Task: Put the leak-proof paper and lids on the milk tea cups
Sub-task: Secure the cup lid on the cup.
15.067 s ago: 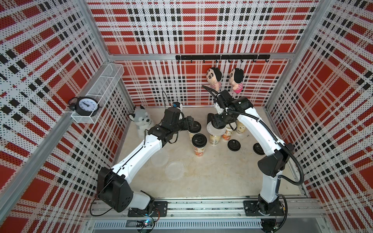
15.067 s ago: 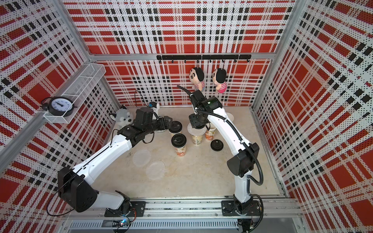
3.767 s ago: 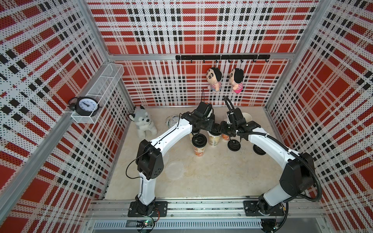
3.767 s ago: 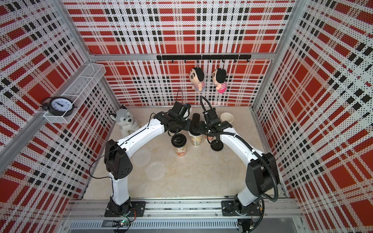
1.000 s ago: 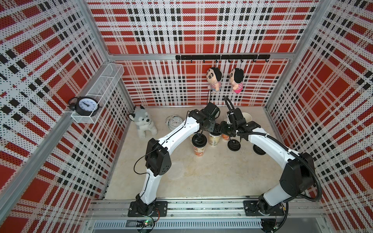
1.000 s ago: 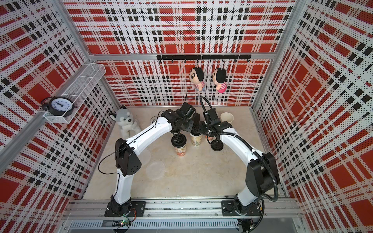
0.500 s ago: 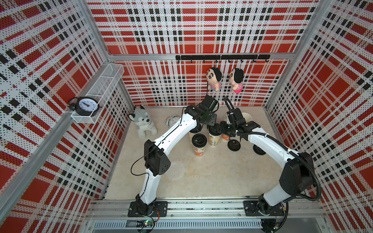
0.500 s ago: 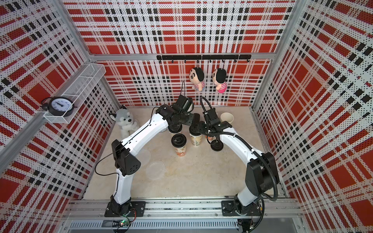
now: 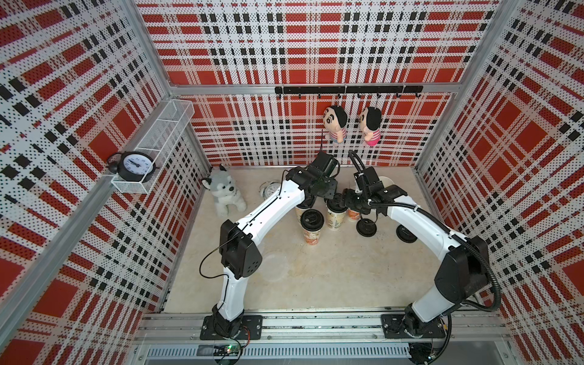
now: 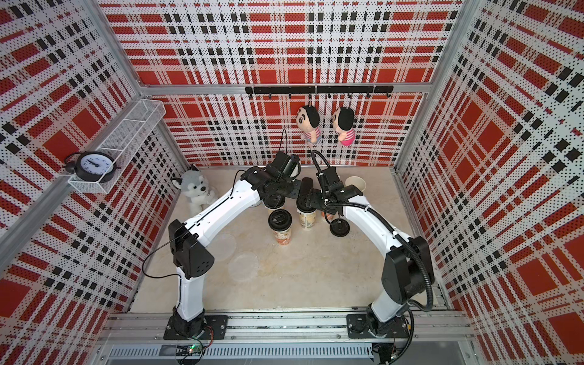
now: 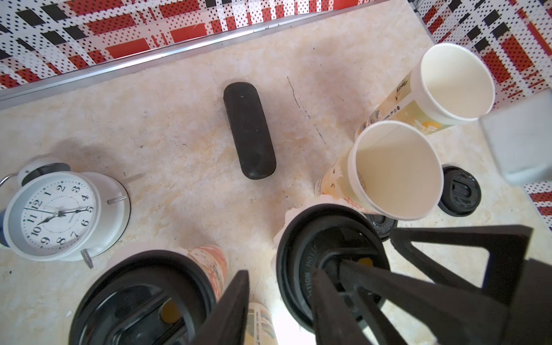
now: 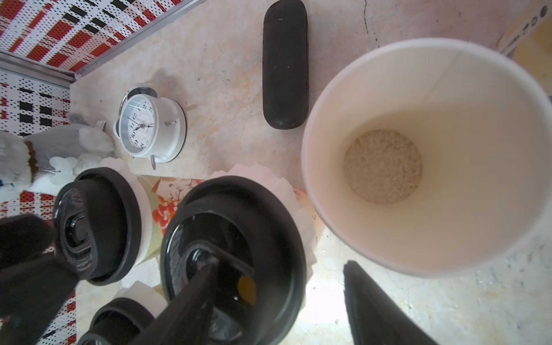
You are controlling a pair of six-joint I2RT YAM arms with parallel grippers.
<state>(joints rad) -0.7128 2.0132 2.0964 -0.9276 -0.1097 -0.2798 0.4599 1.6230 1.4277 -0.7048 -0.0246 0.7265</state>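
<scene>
white alarm clock (image 11: 64, 213), black case (image 11: 249, 130)

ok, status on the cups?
Left gripper open; right gripper open, one finger on a lid. Three milk tea cups papered and lidded, two cups bare. Two paper sheets on table. No obstruction seen.

The front half of the table (image 9: 347, 284) is kept bare between the two arm bases, broken only by two flat sheets of leak-proof paper (image 10: 243, 263) at front left, which are low enough to be passed over. The middle back is crowded: the milk tea cups (image 9: 311, 235) are packed close, only narrow gaps are seen between the lidded ones, and the space above them is taken up by the left gripper (image 11: 279, 274) and the right gripper (image 12: 280, 263). To the right, two loose black lids (image 9: 366, 227) are laid flat. Behind, passage is narrowed by a black case (image 11: 249, 130), a white alarm clock (image 11: 64, 209) and a plush husky (image 9: 224, 194).
</scene>
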